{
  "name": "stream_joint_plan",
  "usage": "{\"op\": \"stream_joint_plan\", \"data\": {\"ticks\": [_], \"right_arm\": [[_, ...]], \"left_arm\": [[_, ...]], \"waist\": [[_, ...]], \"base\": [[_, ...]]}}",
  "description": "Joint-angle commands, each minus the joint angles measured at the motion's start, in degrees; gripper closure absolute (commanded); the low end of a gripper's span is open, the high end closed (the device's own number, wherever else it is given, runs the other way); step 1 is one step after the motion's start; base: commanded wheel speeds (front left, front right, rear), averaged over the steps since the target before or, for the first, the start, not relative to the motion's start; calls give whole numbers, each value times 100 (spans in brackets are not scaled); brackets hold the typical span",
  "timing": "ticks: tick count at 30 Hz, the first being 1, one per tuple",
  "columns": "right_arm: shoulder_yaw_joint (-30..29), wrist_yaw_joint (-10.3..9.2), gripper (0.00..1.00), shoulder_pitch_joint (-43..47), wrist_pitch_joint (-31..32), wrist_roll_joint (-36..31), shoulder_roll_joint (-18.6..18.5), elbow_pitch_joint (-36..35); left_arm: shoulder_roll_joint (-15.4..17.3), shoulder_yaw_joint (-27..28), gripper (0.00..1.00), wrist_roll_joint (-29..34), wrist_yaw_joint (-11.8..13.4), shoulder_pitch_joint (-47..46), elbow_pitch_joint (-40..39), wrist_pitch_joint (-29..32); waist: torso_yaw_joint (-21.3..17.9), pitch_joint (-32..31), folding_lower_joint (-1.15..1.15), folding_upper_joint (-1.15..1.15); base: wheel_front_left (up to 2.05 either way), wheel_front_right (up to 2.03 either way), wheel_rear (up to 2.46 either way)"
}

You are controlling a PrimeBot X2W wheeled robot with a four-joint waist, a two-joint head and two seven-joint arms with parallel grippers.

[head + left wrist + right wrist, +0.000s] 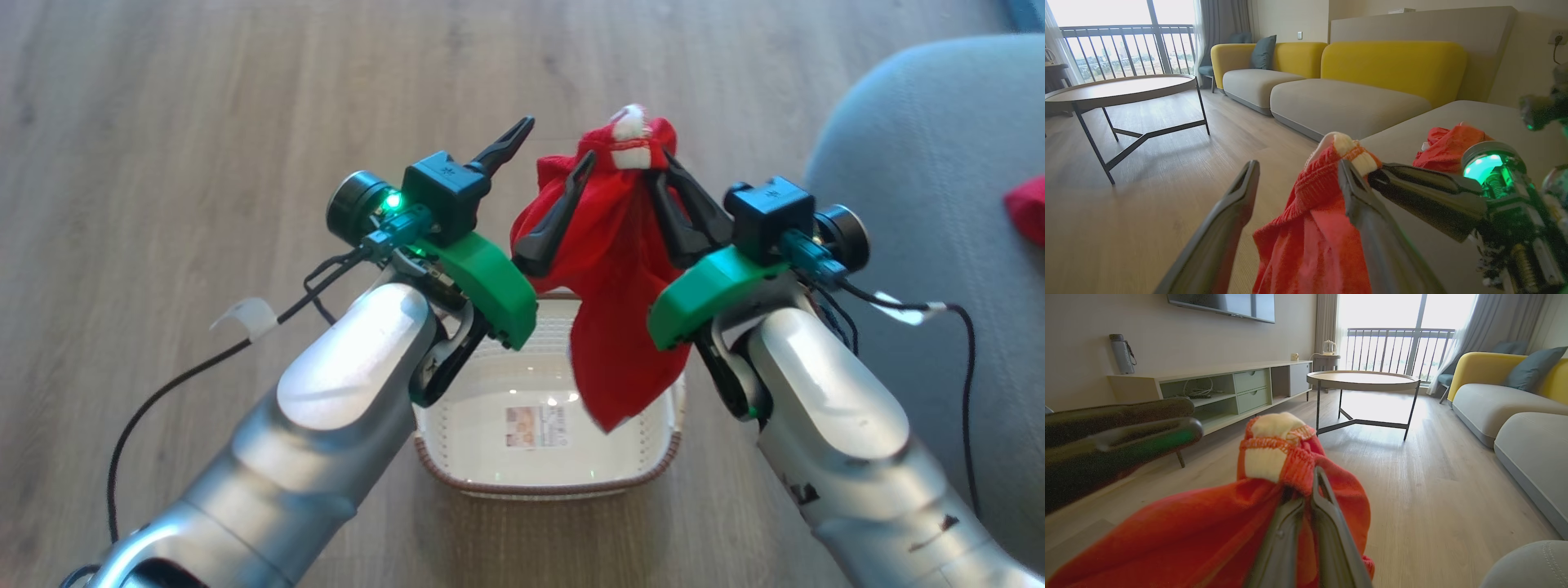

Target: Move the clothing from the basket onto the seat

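Note:
A red piece of clothing [616,269] with white trim hangs over the cream basket [457,478], its top bunched in my right gripper [663,167], which is shut on it. In the right wrist view the closed fingers [1310,490] pinch the cloth [1188,539] just under the white cuff. My left gripper [553,143] stands open beside it, one finger lying against the fabric. The left wrist view has its fingers [1249,175] wide apart with the clothing [1310,228] partly between them. A second red garment [1030,211] lies on the grey seat [922,163] to the right.
The basket's floor shows a label [535,426]. Wooden floor [204,122] surrounds it. A round table [1361,377] and a low TV cabinet [1229,388] stand further off, with grey-and-yellow sofas [1347,98] behind. A black cable [163,392] hangs from my left arm.

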Motion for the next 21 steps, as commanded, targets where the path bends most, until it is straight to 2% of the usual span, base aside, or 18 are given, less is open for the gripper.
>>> {"op": "stream_joint_plan", "data": {"ticks": [1,8,21], "right_arm": [[-13,40,100,-14,-29,-66,67,-254],[-391,40,100,273,-29,-156,13,-821],[-625,40,100,611,-29,-164,60,-1583]], "left_arm": [[120,202,0,-58,-35,-171,-115,-34],[224,176,0,-136,-221,-61,-16,-35],[409,215,0,-140,-338,359,-396,-35]], "waist": [[-170,28,0,0],[-828,58,0,0],[-2471,-24,0,0]], "base": [[0,0,0],[0,0,0],[0,0,0]]}}
